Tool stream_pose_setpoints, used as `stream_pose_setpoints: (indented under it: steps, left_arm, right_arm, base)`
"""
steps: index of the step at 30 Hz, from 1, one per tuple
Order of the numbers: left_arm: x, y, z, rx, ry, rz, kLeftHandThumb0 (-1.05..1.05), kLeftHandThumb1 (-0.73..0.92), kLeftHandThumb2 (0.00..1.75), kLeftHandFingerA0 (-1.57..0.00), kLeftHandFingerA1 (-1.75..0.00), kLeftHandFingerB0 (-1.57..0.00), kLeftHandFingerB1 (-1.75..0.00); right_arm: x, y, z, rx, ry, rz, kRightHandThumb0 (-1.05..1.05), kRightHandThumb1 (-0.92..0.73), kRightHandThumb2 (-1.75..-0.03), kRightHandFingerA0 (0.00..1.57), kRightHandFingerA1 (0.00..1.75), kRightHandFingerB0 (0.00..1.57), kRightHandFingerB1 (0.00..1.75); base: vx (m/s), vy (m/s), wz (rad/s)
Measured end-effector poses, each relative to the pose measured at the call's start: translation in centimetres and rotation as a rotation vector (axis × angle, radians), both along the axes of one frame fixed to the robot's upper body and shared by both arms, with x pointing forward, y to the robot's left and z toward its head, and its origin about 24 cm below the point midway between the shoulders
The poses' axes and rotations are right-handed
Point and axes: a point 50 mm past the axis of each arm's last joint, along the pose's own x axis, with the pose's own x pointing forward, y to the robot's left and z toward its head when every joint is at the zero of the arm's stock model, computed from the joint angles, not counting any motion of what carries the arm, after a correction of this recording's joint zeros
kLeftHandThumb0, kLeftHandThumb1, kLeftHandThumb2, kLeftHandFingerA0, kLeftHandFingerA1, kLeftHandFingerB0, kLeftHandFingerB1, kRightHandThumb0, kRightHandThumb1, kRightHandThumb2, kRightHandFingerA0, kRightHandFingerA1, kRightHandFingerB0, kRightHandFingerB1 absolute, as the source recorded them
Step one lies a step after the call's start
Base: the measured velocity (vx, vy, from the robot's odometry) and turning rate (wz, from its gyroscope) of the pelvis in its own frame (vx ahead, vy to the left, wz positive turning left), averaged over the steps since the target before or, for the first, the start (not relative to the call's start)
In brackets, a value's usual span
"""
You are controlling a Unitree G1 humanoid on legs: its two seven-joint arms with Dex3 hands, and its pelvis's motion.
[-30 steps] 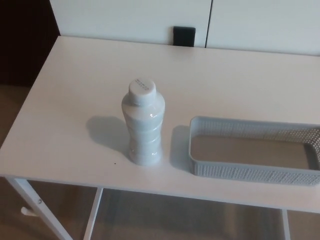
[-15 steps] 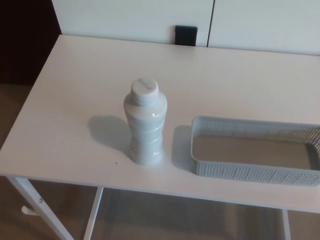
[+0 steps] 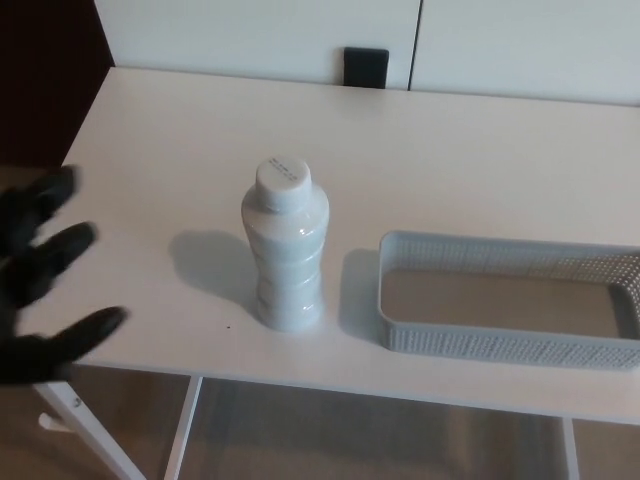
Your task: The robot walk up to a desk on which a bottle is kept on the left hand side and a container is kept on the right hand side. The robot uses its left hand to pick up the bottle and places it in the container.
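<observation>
A white ribbed bottle with a white cap stands upright near the front of the white desk. Just to its right lies a shallow grey mesh container, with nothing in it, running off the picture's right edge. My left hand shows at the far left edge, black, with its fingers spread apart and nothing in them. It hovers well to the left of the bottle, a wide gap between them. My right hand does not show.
The desk's white legs stand below its front left corner over a brown floor. A white wall with a black socket plate runs behind the desk. A dark area lies beyond the desk's left edge.
My left hand has come into the picture from the left edge, fingers spread. The bottle and container stand as before; the camera has shifted slightly.
</observation>
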Motion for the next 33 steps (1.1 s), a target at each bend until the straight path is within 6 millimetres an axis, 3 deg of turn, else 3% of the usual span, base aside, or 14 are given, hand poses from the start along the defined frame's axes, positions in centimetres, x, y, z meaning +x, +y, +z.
stream_pose_setpoints:
  steps: [1, 2, 3, 8, 9, 10, 15, 23, 24, 26, 27, 33]
  left_arm:
    - [0.5, -0.8, 0.1, 0.009, -0.006, -0.031, -0.57, 0.44, 0.56, -0.1, -0.32, -0.06, -0.2]
    - [1.0, -1.7, 0.1, 0.021, -0.012, -0.061, -0.57, 0.44, 0.56, -0.1, -0.32, -0.06, -0.2]
    - [1.4, -2.4, 0.1, 0.031, -0.015, -0.086, -0.57, 0.37, 0.74, 0.0, -0.37, -0.08, -0.22]
    - [2.5, -4.8, -0.1, 0.077, -0.016, -0.165, -0.59, 0.38, 0.74, -0.01, -0.38, -0.1, -0.19]
    - [2.7, -5.4, -0.3, 0.091, -0.01, -0.183, -0.58, 0.47, 0.55, -0.09, -0.31, -0.03, -0.23]
    - [2.8, -5.8, -0.5, 0.1, -0.007, -0.193, -0.61, 0.39, 0.75, -0.04, -0.36, -0.08, -0.17]
    - [3.1, -7.6, -1.3, 0.153, 0.009, -0.24, -0.61, 0.39, 0.76, -0.04, -0.33, -0.04, -0.15]
    - [3.6, -8.5, -1.3, 0.212, -0.016, -0.244, -0.63, 0.4, 0.77, -0.06, -0.34, -0.06, -0.13]
    - [4.0, -8.7, -1.3, 0.222, -0.022, -0.236, -0.63, 0.49, 0.55, -0.08, -0.3, 0.0, -0.22]
    - [4.3, -8.8, -1.4, 0.226, -0.024, -0.232, -0.62, 0.47, 0.55, -0.06, -0.29, 0.0, -0.21]
    - [4.3, -8.8, -1.4, 0.228, -0.025, -0.231, -0.6, 0.39, 0.75, -0.04, -0.3, -0.04, -0.14]
    - [5.4, -8.9, -1.3, 0.228, -0.025, -0.211, -0.55, 0.37, 0.73, -0.03, -0.3, -0.03, -0.14]
  right_arm:
    - [0.1, 0.0, 0.0, 0.0, -0.001, 0.002, -0.55, -0.43, -0.54, 0.68, 0.48, 0.6, 0.4]
    - [0.1, 0.1, 0.0, 0.001, 0.0, 0.003, -0.55, -0.43, -0.54, 0.68, 0.48, 0.6, 0.4]
    - [0.1, 0.1, 0.0, 0.001, 0.0, 0.005, -0.55, -0.43, -0.55, 0.68, 0.49, 0.61, 0.4]
    - [0.2, 0.3, -0.1, 0.0, 0.002, 0.015, -0.56, -0.44, -0.55, 0.68, 0.48, 0.62, 0.4]
    - [0.3, 0.4, -0.1, 0.001, 0.003, 0.019, -0.56, -0.43, -0.55, 0.7, 0.49, 0.62, 0.4]
    - [0.3, 0.4, -0.1, 0.001, 0.004, 0.021, -0.56, -0.44, -0.55, 0.7, 0.49, 0.62, 0.4]
    - [0.3, 0.5, -0.2, -0.003, 0.007, 0.029, -0.56, -0.44, -0.55, 0.69, 0.5, 0.63, 0.41]
    - [0.5, 0.6, -0.2, -0.016, 0.008, 0.041, -0.56, -0.46, -0.55, 0.72, 0.5, 0.65, 0.41]
    - [0.7, 0.5, -0.2, -0.022, 0.004, 0.044, -0.56, -0.46, -0.55, 0.74, 0.5, 0.67, 0.41]
    - [0.7, 0.5, -0.2, -0.025, 0.003, 0.046, -0.57, -0.46, -0.55, 0.72, 0.5, 0.64, 0.41]
    - [0.7, 0.5, -0.2, -0.026, 0.002, 0.047, -0.58, -0.46, -0.56, 0.71, 0.51, 0.63, 0.41]
    - [1.1, 0.9, 0.1, -0.04, -0.012, 0.068, -0.56, -0.47, -0.56, 0.72, 0.51, 0.66, 0.41]
  base:
    - [0.0, 0.0, 0.0]
    - [0.0, 0.0, 0.0]
    - [0.0, 0.0, 0.0]
    - [0.0, 0.0, 0.0]
    - [0.0, 0.0, 0.0]
    - [0.0, 0.0, 0.0]
    - [0.0, 0.0, 0.0]
    - [0.0, 0.0, 0.0]
    - [0.0, 0.0, 0.0]
    - [0.0, 0.0, 0.0]
    - [0.0, 0.0, 0.0]
    - [0.0, 0.0, 0.0]
